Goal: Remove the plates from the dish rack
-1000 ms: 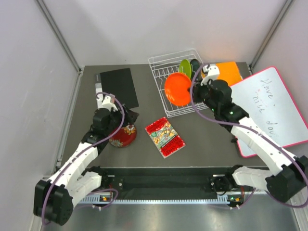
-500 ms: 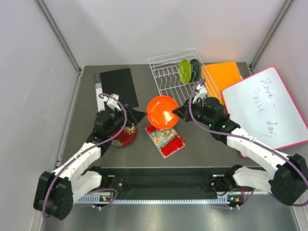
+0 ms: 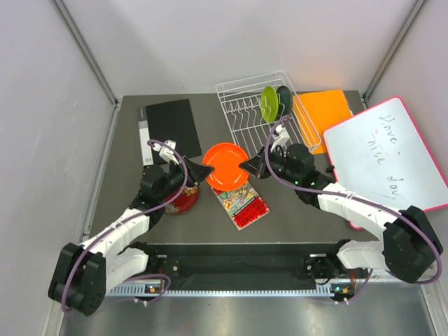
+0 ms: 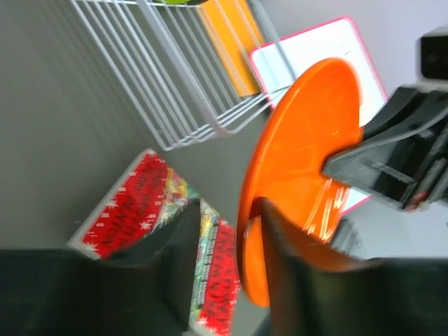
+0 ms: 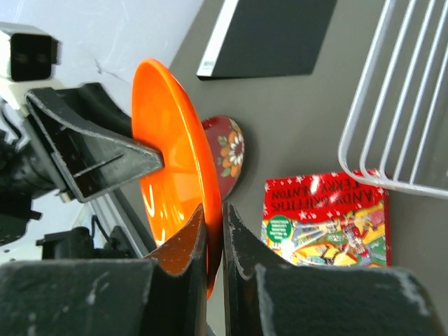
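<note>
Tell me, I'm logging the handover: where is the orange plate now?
In the top view the orange plate hangs mid-table between the left gripper and the right gripper, which pinches it, in front of the dish rack, by the red packet.

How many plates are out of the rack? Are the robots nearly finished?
About halfway. Done: the dark red plate lies on the table. In hand: the orange plate is out of the dish rack, pinched by the right gripper, with the left gripper open around its rim. To do: the lime green plate and dark teal plate stand in the rack.
</note>
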Action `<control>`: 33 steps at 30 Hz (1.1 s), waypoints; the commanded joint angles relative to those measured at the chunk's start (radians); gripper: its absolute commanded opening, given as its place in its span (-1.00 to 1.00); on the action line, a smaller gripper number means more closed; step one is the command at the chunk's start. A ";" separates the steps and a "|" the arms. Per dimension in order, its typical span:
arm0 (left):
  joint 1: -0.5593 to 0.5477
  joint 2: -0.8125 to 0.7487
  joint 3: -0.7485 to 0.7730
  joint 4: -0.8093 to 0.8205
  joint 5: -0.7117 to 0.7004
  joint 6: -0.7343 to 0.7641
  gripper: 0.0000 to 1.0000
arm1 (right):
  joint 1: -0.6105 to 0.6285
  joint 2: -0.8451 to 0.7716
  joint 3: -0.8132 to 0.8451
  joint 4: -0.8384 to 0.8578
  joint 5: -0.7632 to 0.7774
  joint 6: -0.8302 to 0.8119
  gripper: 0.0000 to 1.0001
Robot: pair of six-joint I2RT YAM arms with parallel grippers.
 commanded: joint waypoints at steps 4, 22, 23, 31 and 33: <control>-0.005 -0.039 -0.012 0.004 -0.061 0.028 -1.00 | 0.026 -0.007 0.010 0.122 -0.071 0.035 -1.00; 0.047 -0.275 0.080 -0.653 -0.593 0.091 -1.00 | -0.071 -0.220 0.074 -0.260 0.136 -0.184 0.26; 0.047 -0.284 0.078 -0.679 -0.613 0.086 -1.00 | -0.084 -0.226 0.079 -0.271 0.134 -0.191 0.26; 0.049 -0.394 0.028 -0.845 -0.817 0.042 -1.00 | -0.200 -0.222 0.116 -0.289 0.056 -0.214 0.25; 0.049 -0.416 0.021 -0.866 -0.842 0.037 -1.00 | -0.213 -0.210 0.122 -0.291 0.048 -0.215 0.25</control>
